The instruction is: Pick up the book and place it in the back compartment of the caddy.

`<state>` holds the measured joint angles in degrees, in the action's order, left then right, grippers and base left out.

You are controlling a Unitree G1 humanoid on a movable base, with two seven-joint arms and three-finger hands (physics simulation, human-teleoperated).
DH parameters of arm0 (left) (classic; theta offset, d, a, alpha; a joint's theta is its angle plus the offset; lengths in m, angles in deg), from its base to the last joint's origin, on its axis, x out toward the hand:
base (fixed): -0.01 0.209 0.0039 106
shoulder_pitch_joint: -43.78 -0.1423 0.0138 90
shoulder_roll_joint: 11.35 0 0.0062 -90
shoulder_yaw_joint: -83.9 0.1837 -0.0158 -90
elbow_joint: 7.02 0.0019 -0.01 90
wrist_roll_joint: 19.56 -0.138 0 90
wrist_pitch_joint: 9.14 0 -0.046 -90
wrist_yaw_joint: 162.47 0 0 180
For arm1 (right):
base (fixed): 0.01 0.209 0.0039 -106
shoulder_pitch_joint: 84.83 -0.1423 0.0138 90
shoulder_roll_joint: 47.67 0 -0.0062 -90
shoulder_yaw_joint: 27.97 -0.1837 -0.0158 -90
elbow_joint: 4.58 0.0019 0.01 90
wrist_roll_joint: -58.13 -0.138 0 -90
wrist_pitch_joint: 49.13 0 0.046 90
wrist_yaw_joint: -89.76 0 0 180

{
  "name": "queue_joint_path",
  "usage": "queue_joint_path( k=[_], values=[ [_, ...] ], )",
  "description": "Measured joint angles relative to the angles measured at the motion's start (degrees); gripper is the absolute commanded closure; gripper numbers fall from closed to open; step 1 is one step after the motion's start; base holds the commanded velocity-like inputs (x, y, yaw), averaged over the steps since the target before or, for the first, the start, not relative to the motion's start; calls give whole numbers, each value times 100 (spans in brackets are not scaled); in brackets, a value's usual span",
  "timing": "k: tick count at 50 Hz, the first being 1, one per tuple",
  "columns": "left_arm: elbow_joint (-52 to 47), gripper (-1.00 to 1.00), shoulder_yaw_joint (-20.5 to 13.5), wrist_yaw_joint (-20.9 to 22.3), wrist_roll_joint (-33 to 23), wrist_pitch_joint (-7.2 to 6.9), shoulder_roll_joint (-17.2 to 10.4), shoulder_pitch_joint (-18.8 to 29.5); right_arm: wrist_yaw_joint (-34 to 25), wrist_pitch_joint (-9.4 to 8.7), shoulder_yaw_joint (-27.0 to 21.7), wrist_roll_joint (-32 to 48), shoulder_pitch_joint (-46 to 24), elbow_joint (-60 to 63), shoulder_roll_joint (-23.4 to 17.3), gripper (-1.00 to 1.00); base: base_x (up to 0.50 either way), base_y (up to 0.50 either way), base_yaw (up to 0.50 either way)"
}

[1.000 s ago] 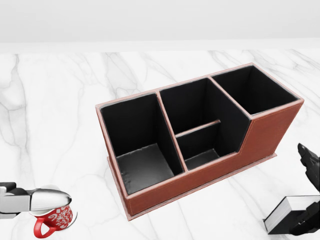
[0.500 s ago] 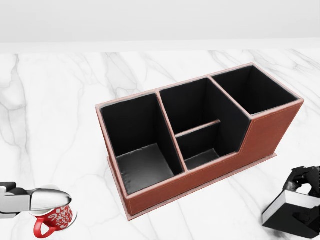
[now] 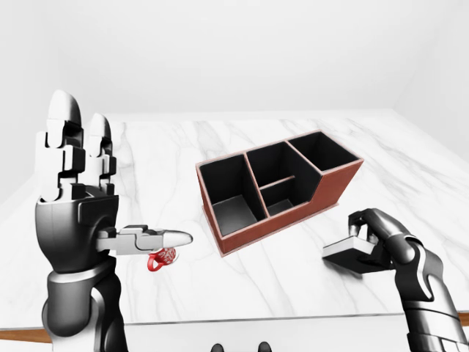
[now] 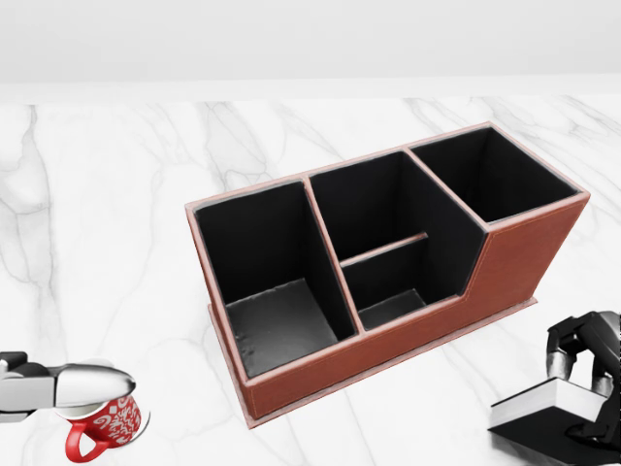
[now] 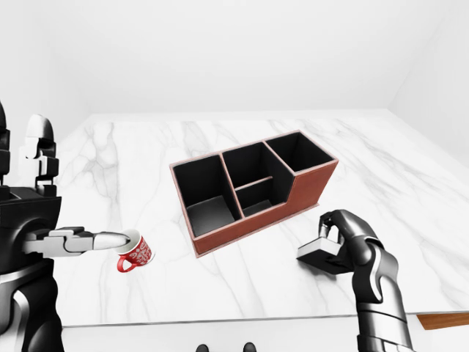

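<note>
The book [image 3: 349, 254], black-covered with white page edges, is in my right hand [image 3: 370, 233] at the right of the left-eye view, low over the marble table [image 3: 220, 139]. The fingers [image 4: 572, 340] curl over its top edge and the hand is shut on it. To the hand's upper left stands the red-brown caddy [image 4: 524, 254]. Its black inside has a wide bay at the left, a split middle bay and a tall bay at the upper right. My left hand [image 3: 102, 183] is raised at the left, open and holding nothing.
A red mug [image 5: 135, 251] with a white pattern stands on the table just under my left thumb [image 3: 157, 238]. The table's near edge [image 3: 242, 321] runs along the bottom of the eye views. A white wall rises behind the table.
My right hand has come down from the right edge of the head view onto the book and closed on it. The book now lies flatter and a little lower-left. The left hand stayed put.
</note>
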<state>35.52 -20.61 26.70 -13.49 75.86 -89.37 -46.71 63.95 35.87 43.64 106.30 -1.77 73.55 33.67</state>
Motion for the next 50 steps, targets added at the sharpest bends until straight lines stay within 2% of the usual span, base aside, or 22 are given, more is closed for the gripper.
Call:
queue_joint_path(
  k=[7,22,35,50],
  values=[
    [1,-100,-17,-7,18,0,-9,12,-329,0,-17,87,62,592,137,100,0,0,0],
    [-1,-100,-33,-17,37,0,-20,23,-1414,-1,-132,299,229,2293,471,100,0,0,0],
    [-9,-100,-53,-21,56,0,-29,37,-1420,-1,-180,526,306,3728,698,100,0,0,0],
    [-9,-100,-65,-33,71,0,-40,52,-1420,-1,-220,795,94,4559,676,100,0,0,0]
  ],
)
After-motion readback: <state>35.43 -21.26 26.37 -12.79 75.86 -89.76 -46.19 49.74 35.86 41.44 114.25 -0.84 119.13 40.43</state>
